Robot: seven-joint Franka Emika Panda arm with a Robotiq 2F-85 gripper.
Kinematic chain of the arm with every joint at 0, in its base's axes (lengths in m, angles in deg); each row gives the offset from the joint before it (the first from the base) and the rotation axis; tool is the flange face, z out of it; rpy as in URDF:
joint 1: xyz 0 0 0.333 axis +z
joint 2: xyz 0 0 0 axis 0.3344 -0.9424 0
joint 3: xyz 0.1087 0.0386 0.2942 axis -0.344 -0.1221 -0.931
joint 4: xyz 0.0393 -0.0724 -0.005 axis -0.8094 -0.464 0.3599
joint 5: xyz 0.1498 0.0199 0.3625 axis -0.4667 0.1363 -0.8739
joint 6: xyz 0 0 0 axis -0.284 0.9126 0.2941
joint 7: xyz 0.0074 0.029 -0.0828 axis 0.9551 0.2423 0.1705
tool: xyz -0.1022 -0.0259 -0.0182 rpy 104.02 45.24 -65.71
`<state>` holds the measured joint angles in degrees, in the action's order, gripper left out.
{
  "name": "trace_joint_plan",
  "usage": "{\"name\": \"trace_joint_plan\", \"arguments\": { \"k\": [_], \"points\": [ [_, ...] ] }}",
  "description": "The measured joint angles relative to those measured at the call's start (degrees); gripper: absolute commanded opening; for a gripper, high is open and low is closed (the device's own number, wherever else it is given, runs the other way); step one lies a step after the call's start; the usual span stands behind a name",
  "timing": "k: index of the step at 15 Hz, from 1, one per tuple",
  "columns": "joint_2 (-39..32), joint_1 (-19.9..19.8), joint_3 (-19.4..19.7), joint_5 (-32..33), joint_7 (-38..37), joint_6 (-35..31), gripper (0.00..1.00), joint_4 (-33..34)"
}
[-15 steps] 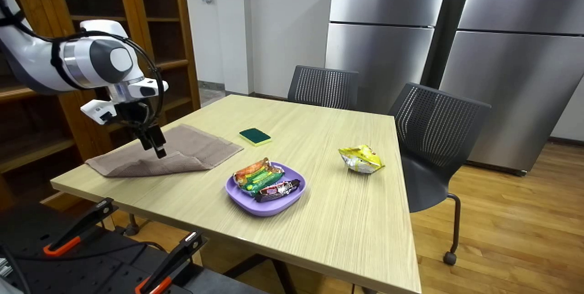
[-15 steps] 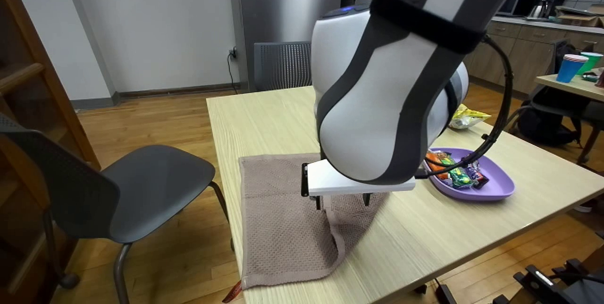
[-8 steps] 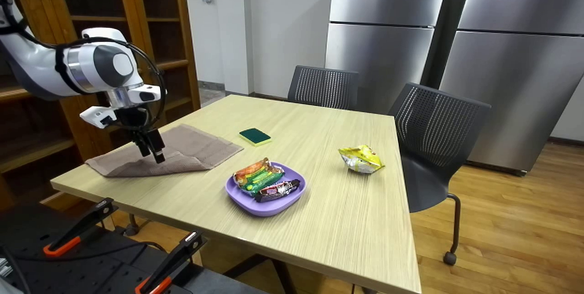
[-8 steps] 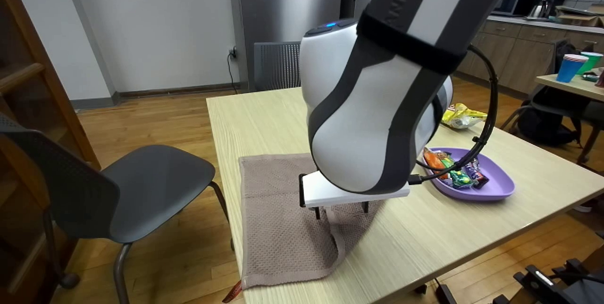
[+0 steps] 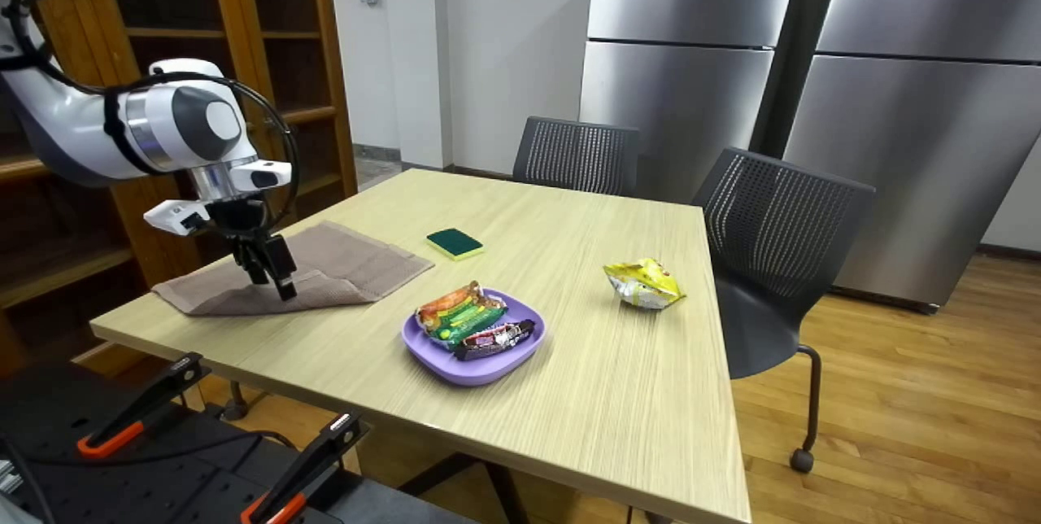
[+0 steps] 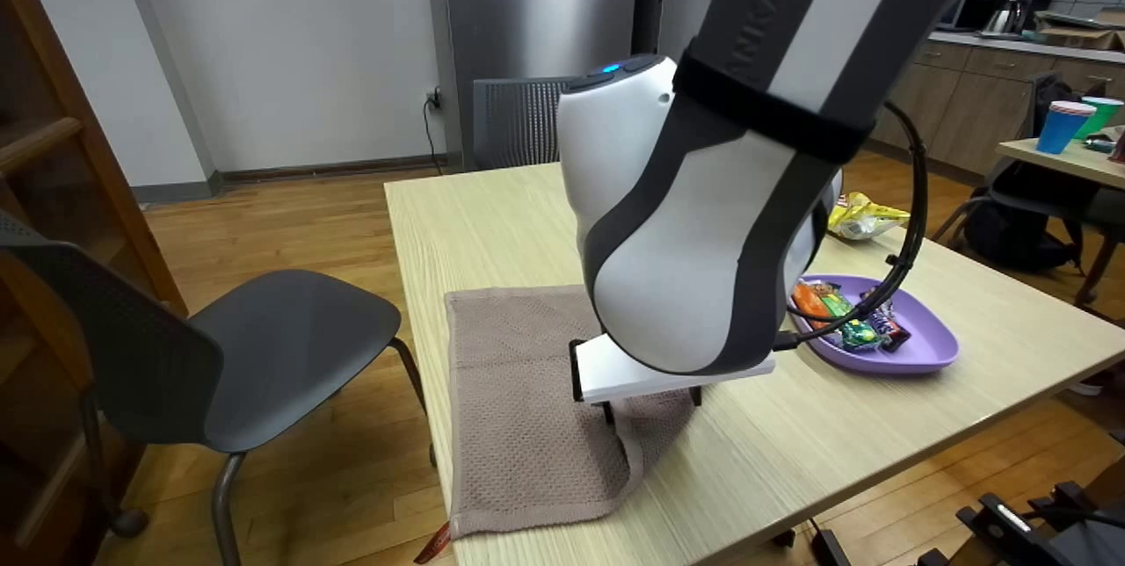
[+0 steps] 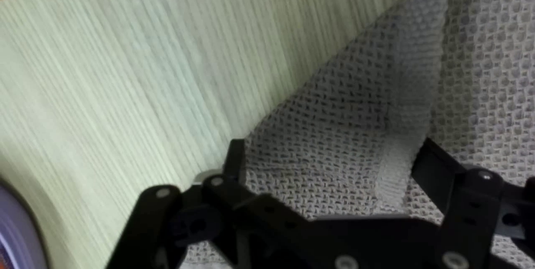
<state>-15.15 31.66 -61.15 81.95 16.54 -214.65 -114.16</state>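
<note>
A brownish-grey woven cloth [image 5: 350, 259] lies on the table, one side folded over on itself. Its pale hem [image 7: 407, 135] crosses between the fingers of my gripper [image 7: 332, 145] in the wrist view. The jaws stand wide apart with nothing gripped, one finger by the fold's outer edge and the other just past the hem. Low over the cloth [image 6: 518, 425], the gripper [image 6: 652, 408] is partly covered by the arm in an exterior view. Whether the fingertips touch the cloth I cannot tell.
A purple plate [image 5: 468, 379] holds wrapped snacks [image 5: 468, 319]. Beyond the cloth lies a green and yellow sponge [image 5: 455, 242]. A yellow snack bag [image 5: 644, 284] sits near the table's far side. Dark chairs [image 6: 299, 346] stand around the table [image 5: 569, 418].
My gripper has come down toward the folded part of the cloth and tilted slightly. Its jaws have stayed wide. The cloth, plate, sponge and bag have not moved.
</note>
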Motion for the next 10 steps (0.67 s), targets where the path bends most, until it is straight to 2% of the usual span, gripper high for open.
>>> {"name": "trace_joint_plan", "arguments": {
  "k": [10],
  "points": [
    [-0.1,-1.9,0.0,1.2,0.0,0.3,1.0,0.0]
  ]
}}
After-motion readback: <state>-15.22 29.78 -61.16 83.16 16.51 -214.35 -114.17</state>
